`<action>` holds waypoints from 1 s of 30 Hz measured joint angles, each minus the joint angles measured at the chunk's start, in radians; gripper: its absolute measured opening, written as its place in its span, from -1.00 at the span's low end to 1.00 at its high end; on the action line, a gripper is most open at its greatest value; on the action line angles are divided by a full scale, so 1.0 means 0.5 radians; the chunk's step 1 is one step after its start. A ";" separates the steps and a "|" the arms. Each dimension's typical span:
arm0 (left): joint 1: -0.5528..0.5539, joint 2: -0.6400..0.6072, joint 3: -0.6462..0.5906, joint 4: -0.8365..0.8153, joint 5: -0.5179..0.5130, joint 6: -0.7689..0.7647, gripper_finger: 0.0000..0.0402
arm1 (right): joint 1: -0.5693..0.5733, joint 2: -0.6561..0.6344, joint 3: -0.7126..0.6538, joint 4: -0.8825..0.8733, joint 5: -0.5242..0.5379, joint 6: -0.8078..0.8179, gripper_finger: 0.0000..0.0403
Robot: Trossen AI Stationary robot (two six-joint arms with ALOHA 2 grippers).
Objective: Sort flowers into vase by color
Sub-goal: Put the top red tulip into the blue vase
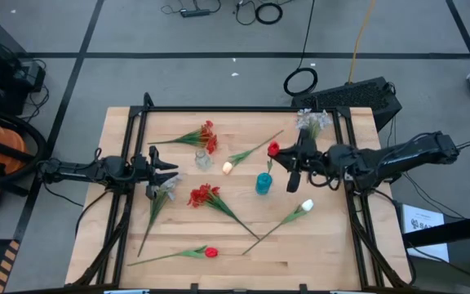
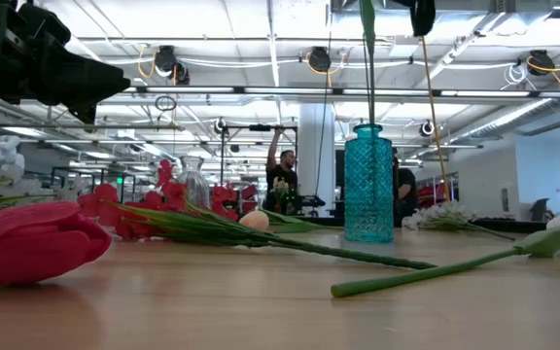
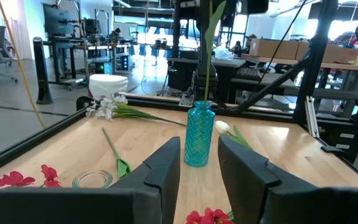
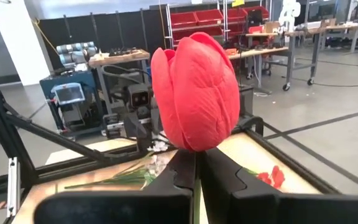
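My right gripper [image 4: 196, 157] is shut on a red rosebud flower [image 4: 194, 87] above the blue vase [image 1: 263, 184], coming in from the table's right. The flower's green stem [image 2: 368, 68] runs down into the vase's mouth. A clear vase [image 1: 203, 159] stands to the left of it. Lying flat on the table are two red clusters [image 1: 206, 135] [image 1: 204, 194], a pale spray [image 1: 163, 189], a white spray [image 1: 312, 121], a cream bud [image 1: 227, 167], a white bud [image 1: 306, 206] and another red rosebud [image 1: 210, 252]. My left gripper [image 1: 166, 167] waits open at the table's left, holding nothing. My right gripper pinches the stem just under the red bud [image 4: 195, 148] between its two fingers. The fingers lie level, coming from the table's right, across the stem. The flower hangs upright with its bud on top, and its lower stem [image 3: 205, 81] reaches into the blue vase's mouth.
A black frame [image 1: 219, 109] runs round the table's edges. Loose flowers lie across the table's middle and near side. A person stands in the room beyond the table. Bare wood shows near the front right corner [image 1: 333, 253].
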 joint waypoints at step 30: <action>0.000 0.000 0.000 0.000 0.000 0.000 -0.42 | 0.028 -0.124 0.095 -1.031 -0.010 0.575 -0.08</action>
